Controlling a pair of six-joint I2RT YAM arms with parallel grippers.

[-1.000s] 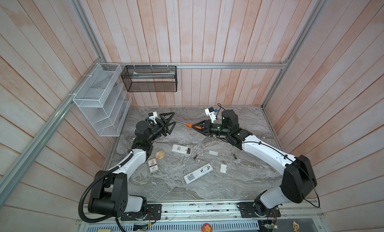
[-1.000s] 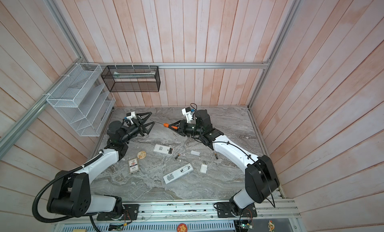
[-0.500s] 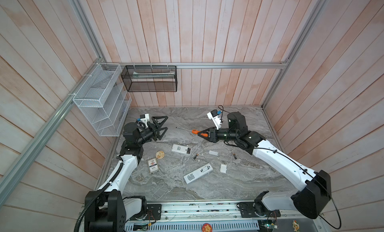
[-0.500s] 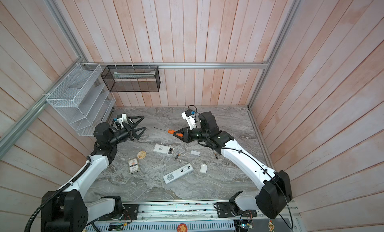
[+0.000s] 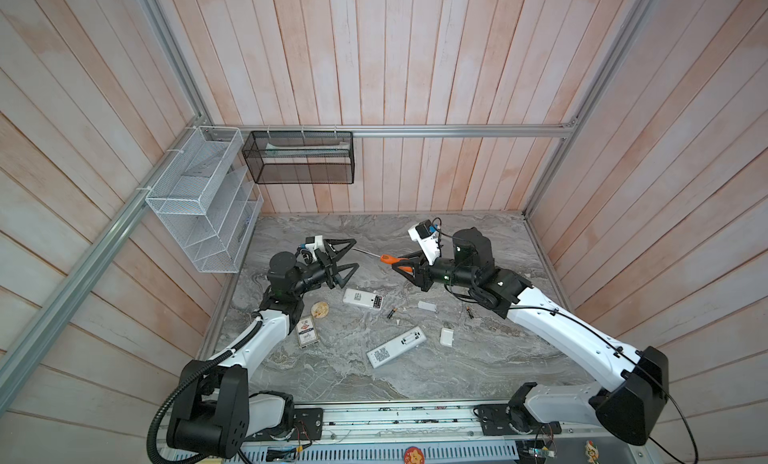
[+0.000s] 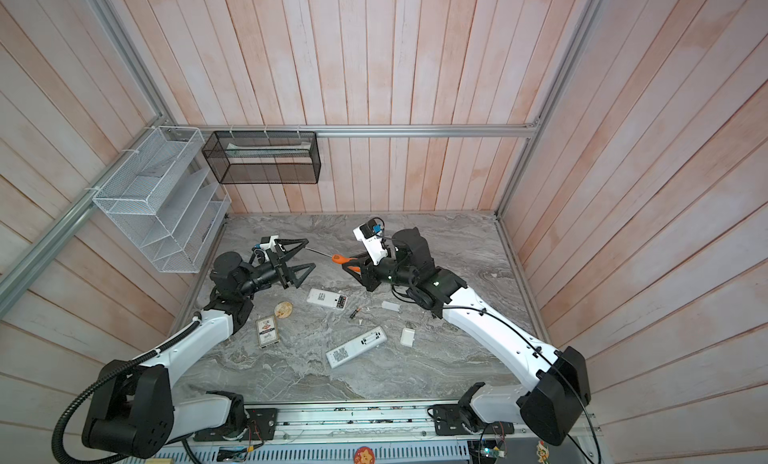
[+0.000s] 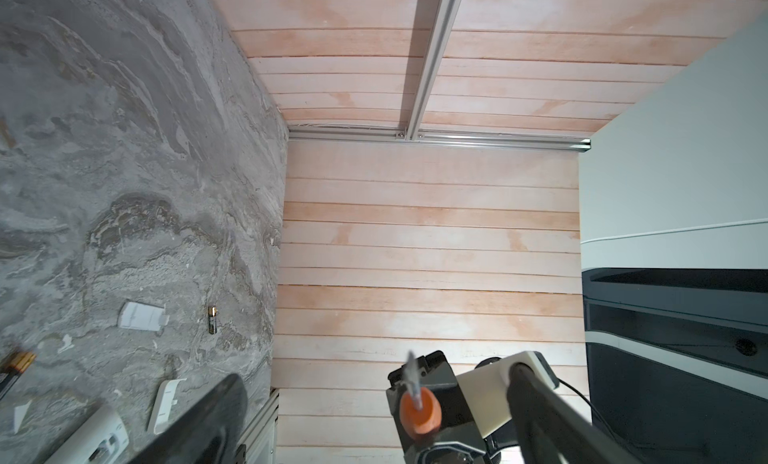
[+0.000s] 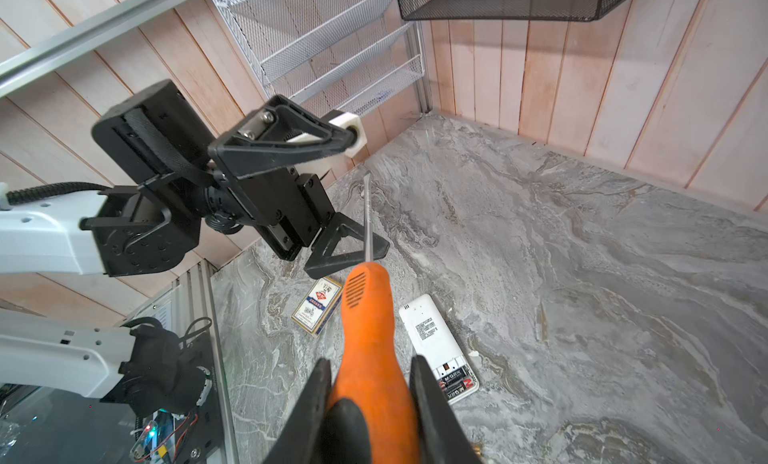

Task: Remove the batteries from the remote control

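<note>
right wrist: right end effector (image 8: 370, 365) clamps screwdriver (image 8: 368, 316), batteries (image 8: 455, 383) in remote (image 8: 428, 329) nearby; left end effector (image 8: 365, 198) apart.

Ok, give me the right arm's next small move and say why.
Probably hold the screwdriver up and ease its shaft toward the left gripper, so the left can close on it. The right gripper is shut on its orange handle, tip in the air; the left gripper is open and empty.

Orange-handled screwdriver (image 8: 368, 337), white remote (image 5: 363, 297), grey-veined marble tabletop (image 5: 457, 370), black mesh basket (image 5: 299, 175).
</note>
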